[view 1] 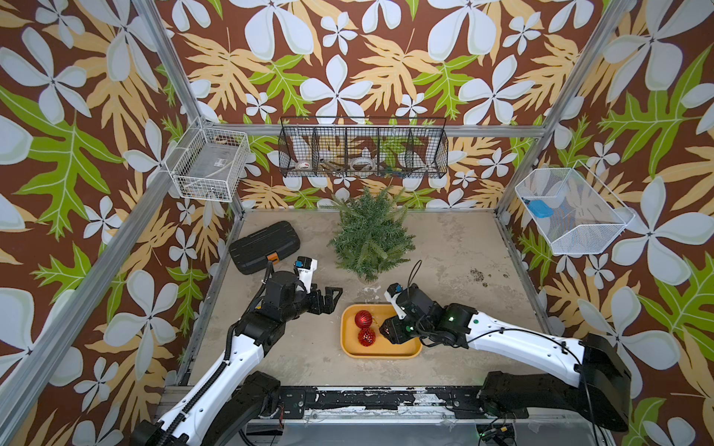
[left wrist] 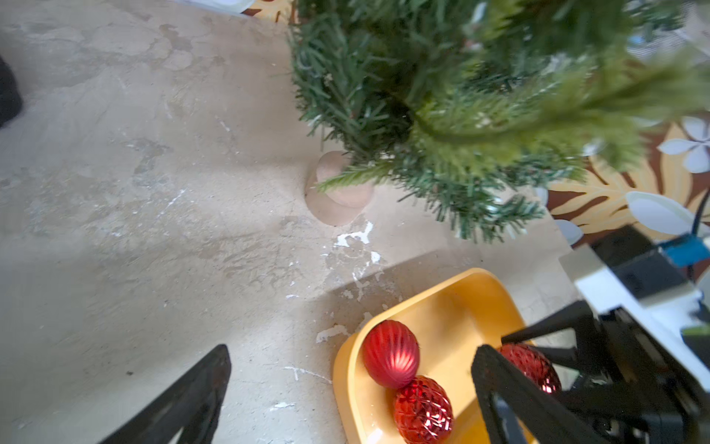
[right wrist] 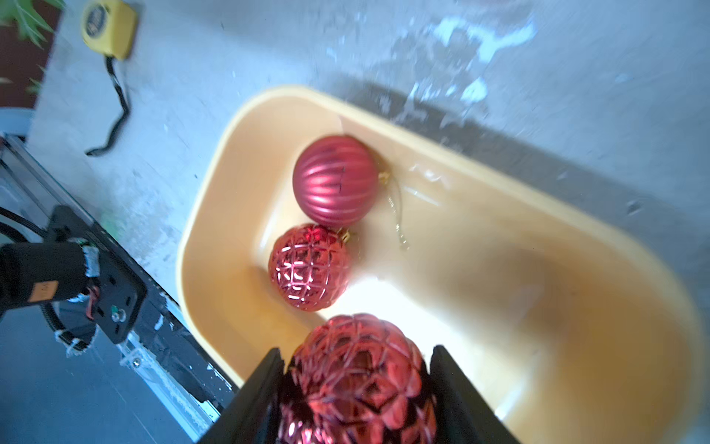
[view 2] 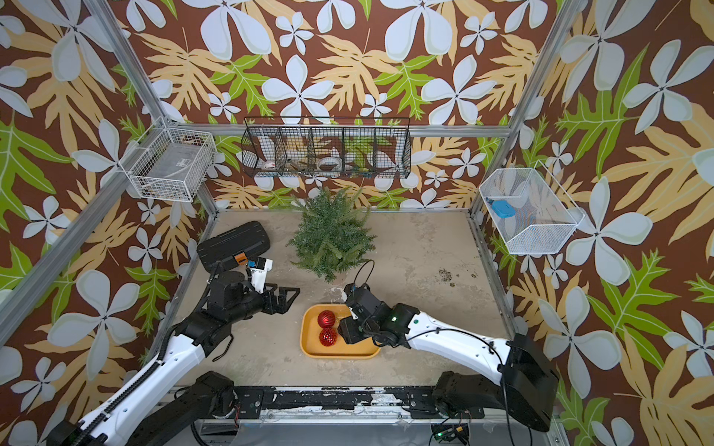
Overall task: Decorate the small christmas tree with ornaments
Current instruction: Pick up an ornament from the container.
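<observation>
You've hung nothing yet: the tree (view 1: 369, 231) stands bare at the back of the desk (view 1: 444, 251). Your right gripper (right wrist: 356, 350) pinches one faceted bauble (right wrist: 357, 388) above the tray (view 1: 382, 354), which holds the ribbed bauble (view 1: 363, 319) and glittery bauble (view 1: 366, 336). Your left gripper (view 1: 334, 301) hangs wide open, empty, near the tray.

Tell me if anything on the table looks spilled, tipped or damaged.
Nothing is tipped: the tree stands on its base and the tray sits flat. Two oddities: dark specks on the right side of the tabletop, like spilled crumbs, and white chipped patches in the surface between tree base and tray.
</observation>
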Available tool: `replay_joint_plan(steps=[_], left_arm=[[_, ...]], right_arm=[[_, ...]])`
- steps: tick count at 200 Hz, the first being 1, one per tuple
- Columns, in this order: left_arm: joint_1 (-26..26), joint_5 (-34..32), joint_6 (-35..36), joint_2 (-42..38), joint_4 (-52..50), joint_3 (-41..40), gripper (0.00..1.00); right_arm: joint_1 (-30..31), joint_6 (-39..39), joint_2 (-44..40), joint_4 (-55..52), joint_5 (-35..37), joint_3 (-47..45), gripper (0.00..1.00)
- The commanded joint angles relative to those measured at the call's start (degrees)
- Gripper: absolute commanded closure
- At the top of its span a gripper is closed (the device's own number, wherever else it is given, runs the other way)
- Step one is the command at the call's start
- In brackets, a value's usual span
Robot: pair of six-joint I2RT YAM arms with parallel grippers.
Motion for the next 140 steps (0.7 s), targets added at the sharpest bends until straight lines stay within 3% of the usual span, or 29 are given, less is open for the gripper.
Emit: replay_joint_plan(steps=[1, 26, 37, 74, 109, 140], left_arm=[[-0.51, 5.94, -0.77, -2.08, 5.07, -0.3, 0.03], [-3.01, 7.75, -1.29, -6.36, 9.43, -1.02, 0.06], [-4.79, 8.18, -1.72, -8.89, 13.13, -2.03, 0.12], [-10.76, 8.03, -2.38, -16.64, 29.13, -7.21, 0.21], [-16.91, 4.77, -0.62, -17.87, 43.53, -10.21, 0.22], [-27.04, -5.77, 6.53, -15.7, 55.14, -11.84, 0.13]], right_arm=[[-2.21, -3.47, -4.36, -0.42, 1.96, -0.05, 0.47], [-5.47, -5.06, -9.11, 0.2, -0.83, 0.84, 0.47], [-6.33, -4.9, -10.83, 1.12, -3.13, 1.28, 0.47], [-6.98, 3.59, -15.39, 5.77, -9.9, 3.38, 0.48], [-6.95, 13.64, -19.15, 13.07, -15.31, 4.62, 0.5], [-6.94, 19.56, -21.32, 16.73, -16.52, 6.76, 0.49]])
